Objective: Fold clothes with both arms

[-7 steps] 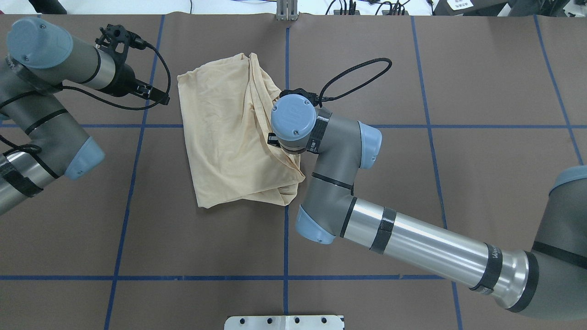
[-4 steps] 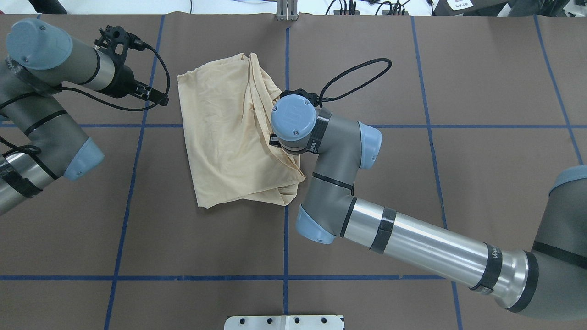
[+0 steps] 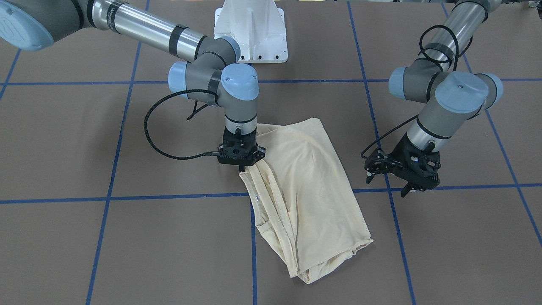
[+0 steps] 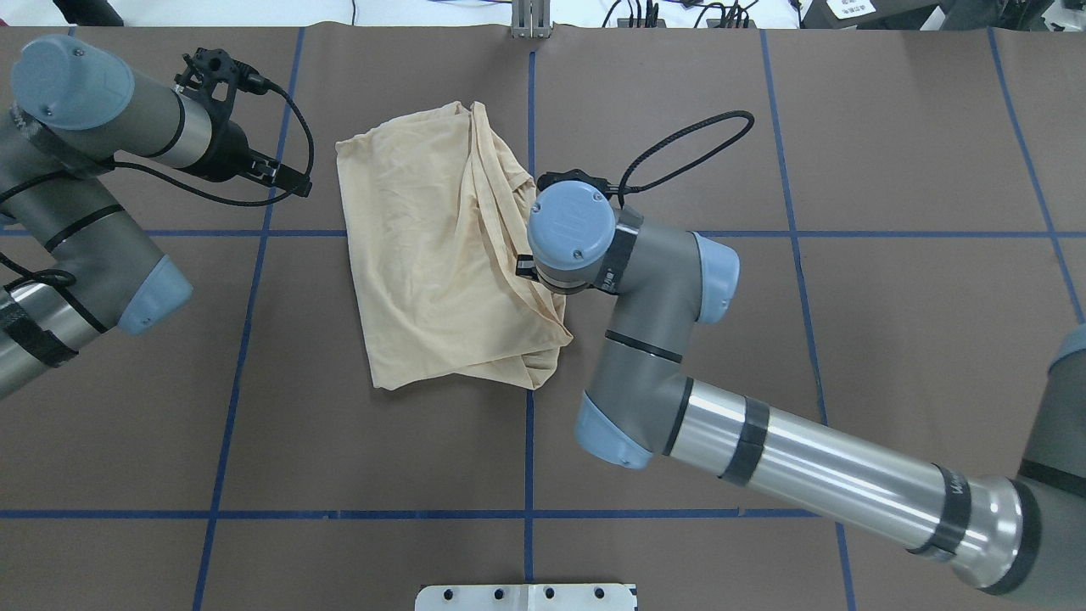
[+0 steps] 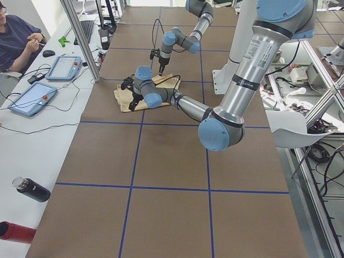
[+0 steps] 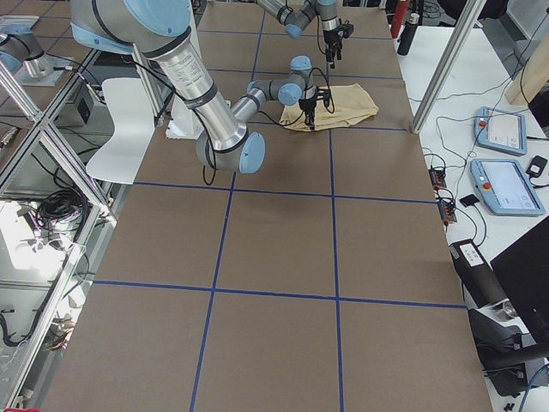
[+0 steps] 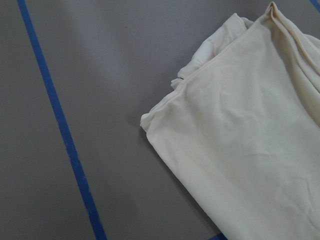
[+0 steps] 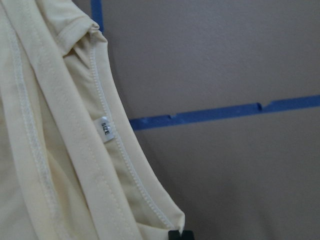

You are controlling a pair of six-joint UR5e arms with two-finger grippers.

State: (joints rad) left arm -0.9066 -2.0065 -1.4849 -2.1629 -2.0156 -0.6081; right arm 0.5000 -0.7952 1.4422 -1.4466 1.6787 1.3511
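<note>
where its two black fingertips meet at the bottom edge of the right wrist view, the right gripper is pinched tight on the stitched neckline edge of the shirt, pointing straight down with its wrist directly above. a small white neck label reading "size" sits on the same hem, a little way along from the pinch. the shirt lies loosely folded in a rough oblong near the middle of the table, its long edge bunched into ridges on the right gripper's side. it lies across one blue tape line and, in the overhead view, mostly to the left of the tape line that runs away from the robot. the left gripper hangs tilted above bare table beside the shirt's opposite long edge, apart from the cloth and holding nothing; i cannot tell how far its jaws are spread. its wrist camera looks down on a corner of the folded shirt. the white pedestal base stands beyond the shirt on the robot's side.
</note>
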